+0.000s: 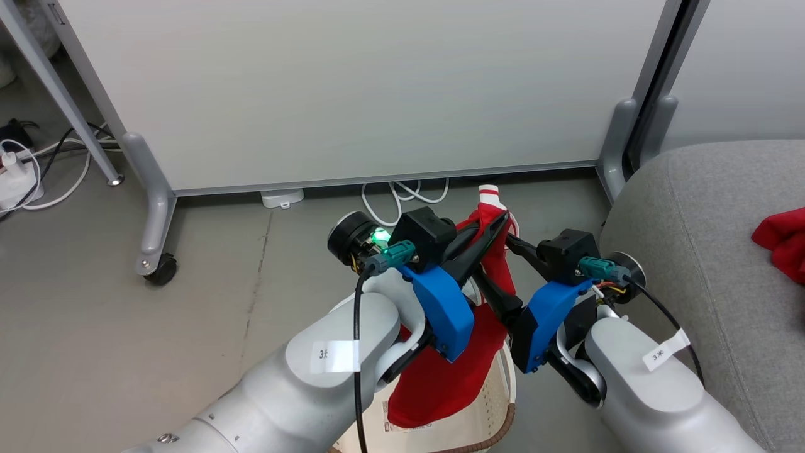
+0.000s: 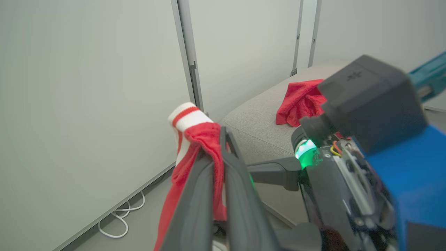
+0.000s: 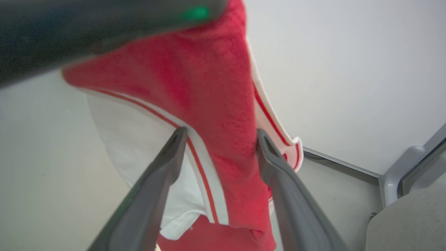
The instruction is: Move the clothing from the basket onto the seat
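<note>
Your L gripper (image 2: 217, 150): clamped on red white-trimmed garment (image 1: 440, 377), hanging over basket (image 1: 497, 402) | your R gripper (image 3: 219, 134): fingers spread, straddling it | 2nd red garment (image 1: 783, 242) on sofa seat (image 1: 692, 251)

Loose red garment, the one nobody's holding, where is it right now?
The loose garment lies crumpled on the seat, at the head view's right edge.

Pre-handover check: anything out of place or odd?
Nothing damaged or spilled. Left gripper pinches a red garment by one edge, so it hangs bunched above the basket; right gripper straddles it, open. A second garment lies crumpled on the seat.
</note>
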{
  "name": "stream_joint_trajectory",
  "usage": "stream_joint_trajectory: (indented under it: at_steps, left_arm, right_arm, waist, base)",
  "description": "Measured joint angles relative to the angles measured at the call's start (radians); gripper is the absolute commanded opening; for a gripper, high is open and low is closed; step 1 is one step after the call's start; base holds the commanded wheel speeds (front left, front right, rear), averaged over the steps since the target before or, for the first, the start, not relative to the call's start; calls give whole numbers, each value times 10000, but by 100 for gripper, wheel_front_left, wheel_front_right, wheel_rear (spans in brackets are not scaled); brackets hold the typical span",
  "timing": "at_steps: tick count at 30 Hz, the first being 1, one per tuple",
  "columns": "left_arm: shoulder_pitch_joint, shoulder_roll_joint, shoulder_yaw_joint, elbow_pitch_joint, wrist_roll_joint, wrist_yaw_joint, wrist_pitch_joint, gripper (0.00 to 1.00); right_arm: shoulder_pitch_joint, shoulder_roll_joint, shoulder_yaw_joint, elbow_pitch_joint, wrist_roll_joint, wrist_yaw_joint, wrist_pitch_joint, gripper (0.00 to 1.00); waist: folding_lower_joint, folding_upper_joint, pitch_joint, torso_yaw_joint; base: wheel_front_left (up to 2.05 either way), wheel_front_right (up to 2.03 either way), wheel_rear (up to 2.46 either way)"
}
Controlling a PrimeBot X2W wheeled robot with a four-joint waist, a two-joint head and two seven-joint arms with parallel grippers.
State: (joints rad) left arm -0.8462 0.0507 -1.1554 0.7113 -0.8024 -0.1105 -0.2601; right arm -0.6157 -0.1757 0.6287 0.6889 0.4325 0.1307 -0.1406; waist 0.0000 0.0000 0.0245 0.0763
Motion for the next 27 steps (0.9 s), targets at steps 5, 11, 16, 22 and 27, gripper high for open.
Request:
stream_joint_trajectory:
  at_steps: [5,11,16,22,27]
  left_arm:
    - [-99,2,-232,2,-203,-92,0,0]
    - [-188,2,-234,-35,-399,-132,-2,0]
    - [-215,0,-232,-73,-523,-136,-4,0]
    - [-230,0,-234,-59,-679,-157,-6,0]
    - [-233,2,-186,38,-688,-184,-10,0]
  right_arm:
    - [-336,-155,849,349,623,0,-169,100]
    - [-583,-184,1452,788,1212,0,-401,100]
    - [-776,-40,1720,1258,1676,0,-606,76]
    - [-976,138,1914,1737,2063,0,-903,0]
    - [-1011,169,2015,1996,2247,0,-1043,0]
  waist:
    - [0,0,-6,24]
    - [0,0,-5,19]
    - [0,0,-28,13]
    - [0,0,-79,24]
    - [0,0,-106,-5]
  base:
    - [0,0,0]
    - [0,0,0]
    - [0,0,0]
    - [0,0,0]
    - [0,0,0]
